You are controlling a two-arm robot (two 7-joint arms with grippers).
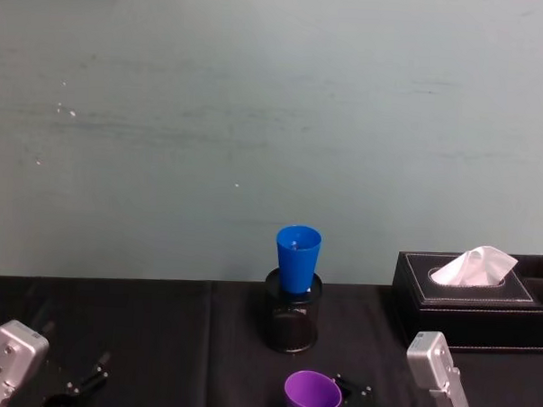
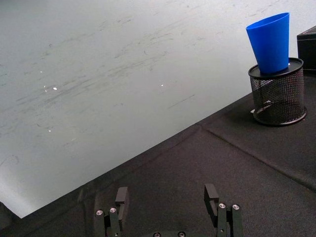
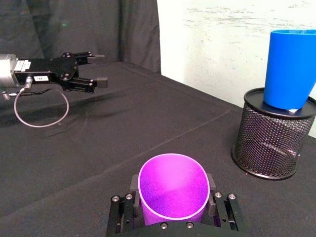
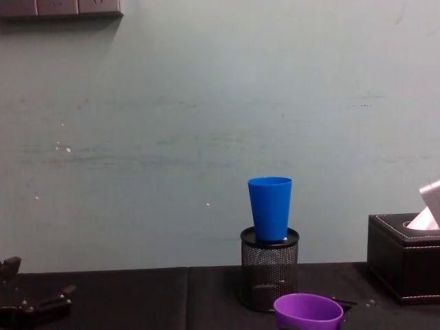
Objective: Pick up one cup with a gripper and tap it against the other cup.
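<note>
The purple cup (image 3: 173, 190) sits between the fingers of my right gripper (image 3: 172, 183), which is shut on its sides, mouth up. In the head view the purple cup (image 1: 313, 395) is at the near edge, in front of the blue cup (image 1: 297, 257) and a little to its right. The blue cup (image 4: 269, 207) stands upright on the closed top of an upturned black mesh pen holder (image 4: 269, 271), apart from the purple cup (image 4: 308, 311). My left gripper (image 2: 166, 197) is open and holds nothing, low over the cloth at the near left (image 1: 88, 380), far from both cups.
A black tissue box (image 1: 470, 298) with a white tissue stands at the right, beside the pen holder (image 1: 291, 323). A pale wall runs close behind the table. Bare black cloth (image 2: 163, 163) lies between my left gripper and the holder.
</note>
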